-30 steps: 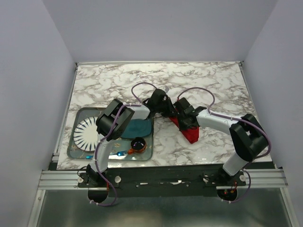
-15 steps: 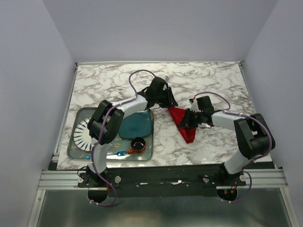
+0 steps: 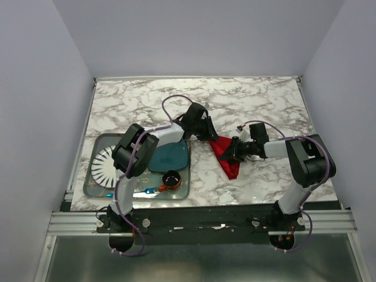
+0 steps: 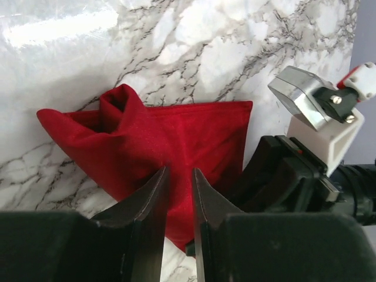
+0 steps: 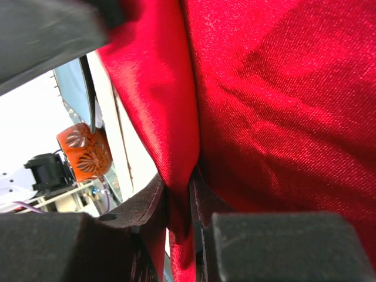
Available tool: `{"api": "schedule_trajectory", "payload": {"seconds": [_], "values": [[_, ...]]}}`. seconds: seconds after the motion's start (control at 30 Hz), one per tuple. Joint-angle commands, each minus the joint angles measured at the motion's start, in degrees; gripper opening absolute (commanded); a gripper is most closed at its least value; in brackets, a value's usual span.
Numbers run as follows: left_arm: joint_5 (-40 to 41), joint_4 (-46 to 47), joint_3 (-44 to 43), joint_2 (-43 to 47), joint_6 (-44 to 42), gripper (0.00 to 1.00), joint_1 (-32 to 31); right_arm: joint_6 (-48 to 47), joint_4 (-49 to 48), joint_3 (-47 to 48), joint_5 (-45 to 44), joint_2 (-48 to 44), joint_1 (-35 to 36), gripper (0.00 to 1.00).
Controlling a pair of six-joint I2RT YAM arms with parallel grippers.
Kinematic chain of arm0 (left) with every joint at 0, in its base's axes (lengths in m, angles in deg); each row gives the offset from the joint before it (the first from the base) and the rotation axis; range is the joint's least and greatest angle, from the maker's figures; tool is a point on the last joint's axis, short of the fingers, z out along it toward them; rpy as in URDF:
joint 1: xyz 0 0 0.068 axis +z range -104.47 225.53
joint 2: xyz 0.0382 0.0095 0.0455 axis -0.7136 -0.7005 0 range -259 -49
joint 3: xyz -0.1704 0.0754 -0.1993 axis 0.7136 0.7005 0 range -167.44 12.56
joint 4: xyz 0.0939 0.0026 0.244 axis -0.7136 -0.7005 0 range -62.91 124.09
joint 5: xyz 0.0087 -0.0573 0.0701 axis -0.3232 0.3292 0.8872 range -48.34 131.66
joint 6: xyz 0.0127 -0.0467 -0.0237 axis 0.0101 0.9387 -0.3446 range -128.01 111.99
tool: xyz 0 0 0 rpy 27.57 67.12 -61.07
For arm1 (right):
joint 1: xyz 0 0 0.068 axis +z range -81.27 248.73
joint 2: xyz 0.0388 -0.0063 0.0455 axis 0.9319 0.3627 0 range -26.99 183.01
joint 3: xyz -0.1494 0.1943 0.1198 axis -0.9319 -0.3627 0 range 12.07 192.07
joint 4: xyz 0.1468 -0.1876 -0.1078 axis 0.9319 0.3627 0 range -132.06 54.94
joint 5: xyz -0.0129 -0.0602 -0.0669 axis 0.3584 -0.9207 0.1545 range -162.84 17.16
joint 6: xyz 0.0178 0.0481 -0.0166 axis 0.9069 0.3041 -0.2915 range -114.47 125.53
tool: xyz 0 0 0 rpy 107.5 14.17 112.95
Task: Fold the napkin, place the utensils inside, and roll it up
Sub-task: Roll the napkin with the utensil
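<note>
Napkin (image 3: 225,156) lies just near-right of my left gripper (image 4: 179,172), jaws narrowly apart; right gripper (image 5: 178,183) pinches its right fold.

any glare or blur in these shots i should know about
Left wrist: bright glare washes the marble table at top left, while the napkin is sharp. Right wrist: the napkin fills the frame, slightly soft, and the background at left is blown out white. Top external: even light, no blur.
</note>
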Motion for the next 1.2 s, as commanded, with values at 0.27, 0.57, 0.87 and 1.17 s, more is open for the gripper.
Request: {"api": "schedule_trajectory", "payload": {"seconds": [0.27,0.57,0.87,1.17], "values": [[-0.6,3.88,0.74,-8.08,-0.19,0.28,-0.96,-3.92,11.52,-1.44,-12.84,-2.61,-0.32,0.38],[-0.34,5.82,2.24,-10.45,-0.11,0.25,-1.75,-9.28,25.67,6.47,-24.53,-11.67,3.37,0.54],[-1.04,6.43,2.94,-12.12,0.86,0.24,-1.75,-15.44,38.16,17.1,-50.88,-12.56,18.04,0.71],[-1.83,6.43,2.77,-12.3,1.65,0.24,-1.66,-14.21,42.38,26.77,-74.97,-1.93,30.44,0.75]]}}
